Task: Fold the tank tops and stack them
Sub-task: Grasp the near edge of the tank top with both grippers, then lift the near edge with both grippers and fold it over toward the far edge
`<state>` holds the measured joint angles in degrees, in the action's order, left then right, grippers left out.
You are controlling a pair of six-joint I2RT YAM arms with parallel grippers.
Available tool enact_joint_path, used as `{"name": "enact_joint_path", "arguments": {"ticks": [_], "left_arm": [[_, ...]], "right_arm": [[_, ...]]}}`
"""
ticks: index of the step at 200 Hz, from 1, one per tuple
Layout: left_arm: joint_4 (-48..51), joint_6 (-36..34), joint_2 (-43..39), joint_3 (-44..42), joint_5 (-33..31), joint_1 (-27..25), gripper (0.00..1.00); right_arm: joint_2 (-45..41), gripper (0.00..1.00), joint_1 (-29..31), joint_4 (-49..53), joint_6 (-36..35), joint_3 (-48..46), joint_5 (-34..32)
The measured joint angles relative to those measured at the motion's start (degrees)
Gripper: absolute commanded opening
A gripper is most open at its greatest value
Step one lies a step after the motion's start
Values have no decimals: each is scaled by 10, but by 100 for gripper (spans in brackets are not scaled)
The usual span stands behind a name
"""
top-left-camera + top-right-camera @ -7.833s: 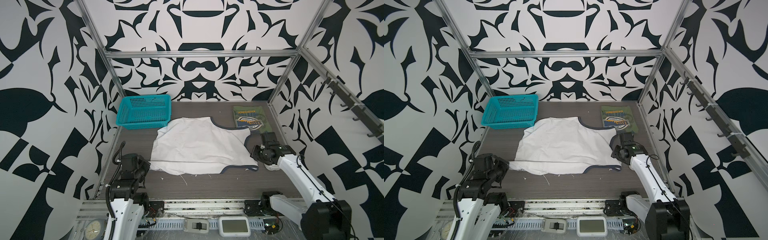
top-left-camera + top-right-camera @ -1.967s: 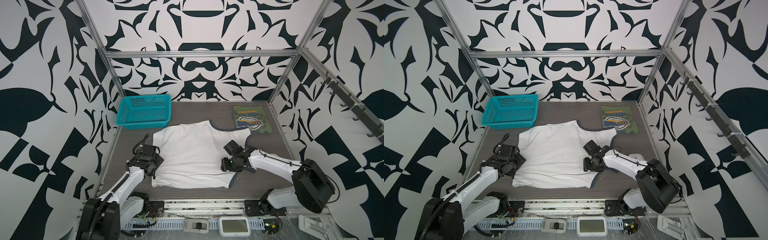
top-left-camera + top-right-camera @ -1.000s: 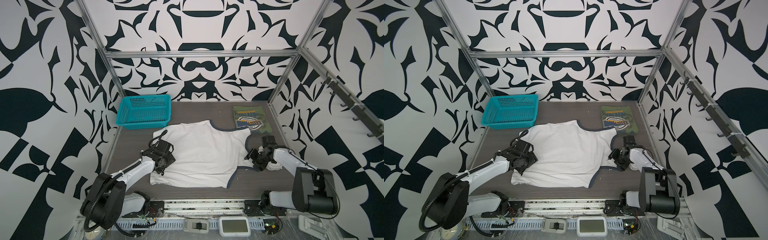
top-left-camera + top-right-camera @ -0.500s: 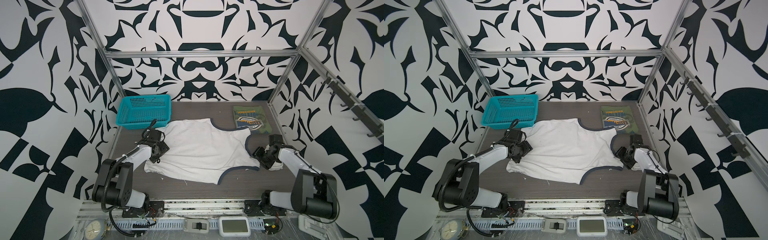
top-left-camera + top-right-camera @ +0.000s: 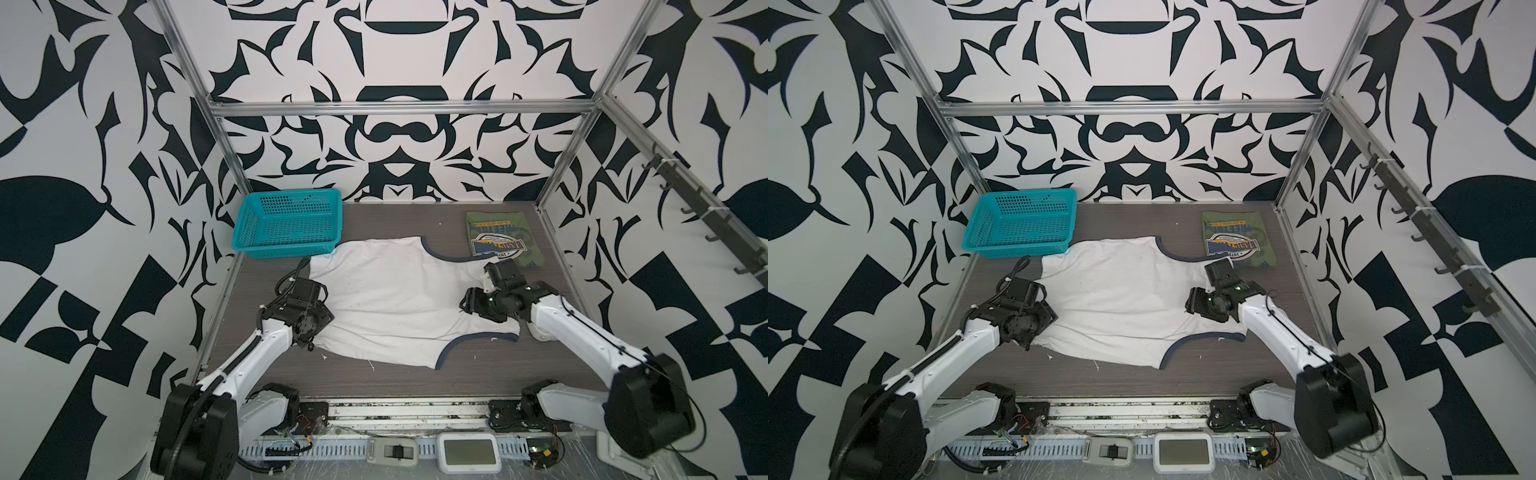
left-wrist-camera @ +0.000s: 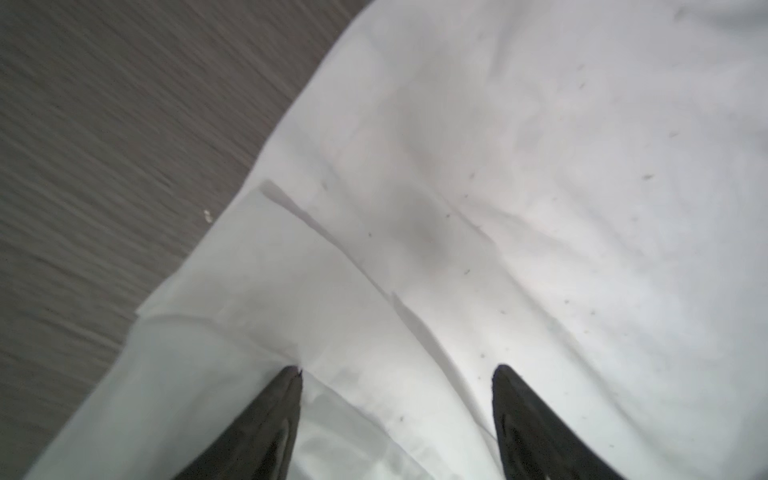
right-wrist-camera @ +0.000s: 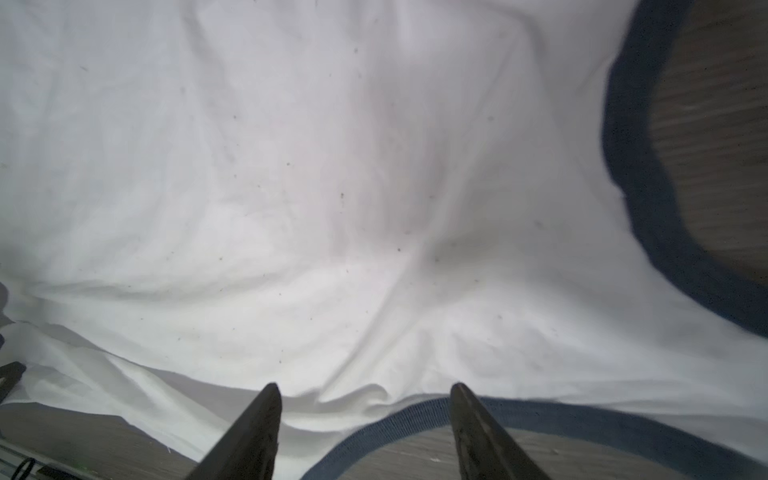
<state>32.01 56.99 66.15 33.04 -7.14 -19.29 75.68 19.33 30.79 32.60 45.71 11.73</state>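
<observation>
The white tank top (image 5: 395, 299) (image 5: 1121, 299) with navy trim lies spread flat mid-table, plain side up. The olive green tank top (image 5: 498, 243) (image 5: 1235, 241) lies folded at the back right, badge print up. My left gripper (image 5: 316, 332) (image 5: 1034, 338) hangs low over the white top's left edge. In the left wrist view its jaws (image 6: 397, 370) are open, with only white cloth (image 6: 498, 166) between them. My right gripper (image 5: 466, 303) (image 5: 1190, 306) is over the top's right side. It (image 7: 363, 388) is open, straddling the navy trim (image 7: 415, 419).
A teal mesh basket (image 5: 291, 226) (image 5: 1021, 222) stands at the back left, touching the white top's far corner. Bare dark table (image 5: 374, 374) runs along the front edge. Metal frame posts and patterned walls close in both sides and the back.
My left gripper has come down and moved a little to the right. My right gripper has moved left onto the cloth. The top lies almost as before.
</observation>
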Motion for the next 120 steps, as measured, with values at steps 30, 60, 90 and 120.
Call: {"name": "enact_joint_path", "arguments": {"ticks": [30, 60, 90, 120], "left_arm": [[-2, 7, 37, -4, 11, -33, 76], [-11, 27, 21, -20, 8, -34, 77], [-16, 66, -43, -62, 5, -37, 75], [18, 137, -159, -112, -1, -84, 74]], "right_arm": [[101, 64, 24, -28, 1, 21, -5], [133, 60, 38, -26, 9, 14, -22], [112, 60, 44, -24, 23, -9, -46], [49, 61, 44, -21, 48, -67, -65]]}}
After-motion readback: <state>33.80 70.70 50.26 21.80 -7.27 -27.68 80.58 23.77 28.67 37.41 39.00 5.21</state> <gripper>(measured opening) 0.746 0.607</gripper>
